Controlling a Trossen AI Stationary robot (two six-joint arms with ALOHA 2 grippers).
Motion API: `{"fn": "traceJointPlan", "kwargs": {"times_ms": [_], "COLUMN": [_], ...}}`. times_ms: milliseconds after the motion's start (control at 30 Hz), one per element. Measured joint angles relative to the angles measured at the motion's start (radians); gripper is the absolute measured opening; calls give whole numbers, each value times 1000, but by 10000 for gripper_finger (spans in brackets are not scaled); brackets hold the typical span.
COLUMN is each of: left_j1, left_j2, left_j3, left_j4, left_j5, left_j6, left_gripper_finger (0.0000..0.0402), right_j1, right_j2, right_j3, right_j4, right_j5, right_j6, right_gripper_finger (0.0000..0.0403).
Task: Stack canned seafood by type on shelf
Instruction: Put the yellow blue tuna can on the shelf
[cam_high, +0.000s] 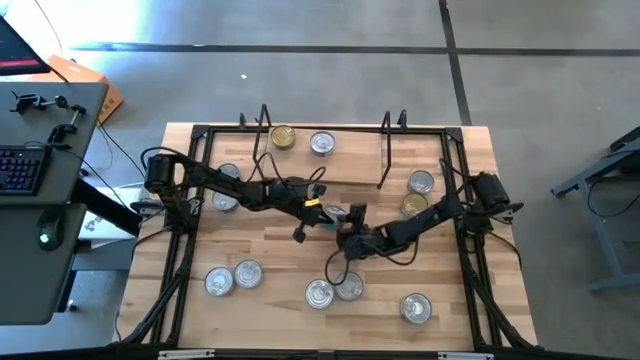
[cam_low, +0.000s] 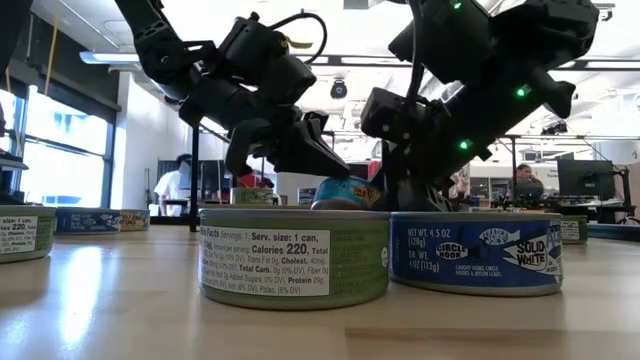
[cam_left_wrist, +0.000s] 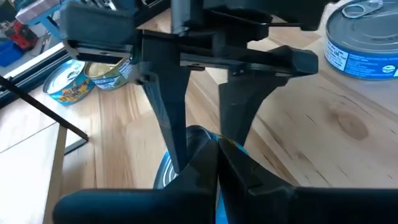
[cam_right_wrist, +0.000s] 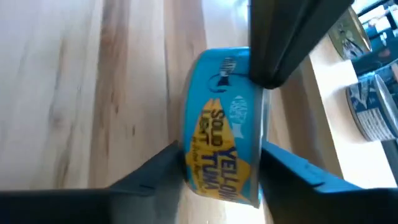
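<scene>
At the high view's centre, our right gripper (cam_right_wrist: 217, 165) clamps a blue tin (cam_right_wrist: 225, 124) on edge, lid sideways. Our left gripper (cam_high: 318, 208), closed and empty, touches it. The shelf (cam_high: 330, 165) lies above.

My right gripper (cam_high: 350, 240) sits mid-table with its fingers either side of a blue tin (cam_right_wrist: 227, 158) turned on its edge, and my left gripper (cam_high: 330, 217), fingers shut, is crowded right against it. Nothing could pass between the two. Just beyond the right gripper toward the table's near edge, two tins (cam_high: 333, 291) sit close together. On its outer side, a pair of tins (cam_high: 417, 194) stands close to the right arm. Toward the shelf (cam_high: 350, 165), bare board lies open between the upright black rods. Behind the left arm, one tin (cam_high: 225, 201) sits beside it.
</scene>
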Motion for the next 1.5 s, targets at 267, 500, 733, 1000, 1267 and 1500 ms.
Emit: {"fn": "traceJointPlan", "kwargs": {"times_ms": [267, 500, 733, 1000, 1267, 1500], "left_j1": [-21, -92, -140, -199, -239, -245], "left_j2": [-77, -282, -468, -525, -525, -525], "left_j3": [2, 2, 2, -11, -69, -72], "left_j4": [-15, -200, -527, -666, -604, -604], "left_j5": [-198, -569, -724, -728, -764, -768], "left_j6": [-62, -45, -211, -408, -426, -435], "left_gripper_finger": [4, 5, 5, 5, 5, 5], "right_j1": [-8, -40, -197, -373, -482, -532], "right_j2": [-96, -296, -263, -45, 63, 64], "right_j3": [0, 134, 359, 472, 488, 489], "right_j4": [-128, -584, -842, -819, -847, -878], "right_j5": [-26, -15, -14, -41, 15, 20], "right_j6": [167, 367, 277, -103, -178, -151], "right_gripper_finger": [116, 116, 116, 116, 116, 140]}}
